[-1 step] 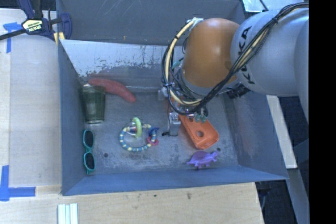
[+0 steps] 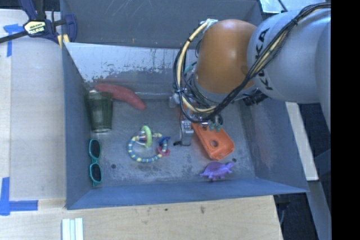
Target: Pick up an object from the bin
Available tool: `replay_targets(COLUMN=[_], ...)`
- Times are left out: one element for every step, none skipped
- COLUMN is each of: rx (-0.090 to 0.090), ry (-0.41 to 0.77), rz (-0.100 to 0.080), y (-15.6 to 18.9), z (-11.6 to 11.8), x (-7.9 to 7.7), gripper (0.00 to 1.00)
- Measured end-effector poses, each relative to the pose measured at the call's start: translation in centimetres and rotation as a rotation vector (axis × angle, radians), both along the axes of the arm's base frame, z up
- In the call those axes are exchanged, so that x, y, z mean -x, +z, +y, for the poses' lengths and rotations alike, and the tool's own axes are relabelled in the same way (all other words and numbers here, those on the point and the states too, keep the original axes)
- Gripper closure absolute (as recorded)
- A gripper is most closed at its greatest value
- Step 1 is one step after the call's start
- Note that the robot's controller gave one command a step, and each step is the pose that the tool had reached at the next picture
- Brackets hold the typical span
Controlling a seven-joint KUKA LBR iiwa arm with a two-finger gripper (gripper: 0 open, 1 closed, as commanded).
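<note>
The end effector [image 2: 186,133] is hanging low in the bin [image 2: 76,137], right beside the orange block [image 2: 215,144] near the middle; open or closed, I cannot tell. It's risking shoving the block aside or snagging the beaded ring [image 2: 145,149].

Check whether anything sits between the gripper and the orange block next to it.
Nothing visible does. The gripper sits right at the left edge of the orange block. The bead ring lies further left and the purple toy figure nearer the front wall; neither is between the two.
</note>
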State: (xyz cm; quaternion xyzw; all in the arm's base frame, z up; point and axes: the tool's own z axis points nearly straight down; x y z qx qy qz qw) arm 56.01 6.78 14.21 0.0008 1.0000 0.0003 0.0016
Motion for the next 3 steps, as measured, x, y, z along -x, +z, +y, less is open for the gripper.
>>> replay_targets(rx=[-0.001,0.001,-0.002], ry=[-0.042,-0.015,0.179], rz=[-0.01,0.004,-0.016], y=[-3.3,-6.4,-6.8], z=[1.1,2.8,5.9], x=[0.5,1.1,2.6], gripper=[0.0,0.0,1.0])
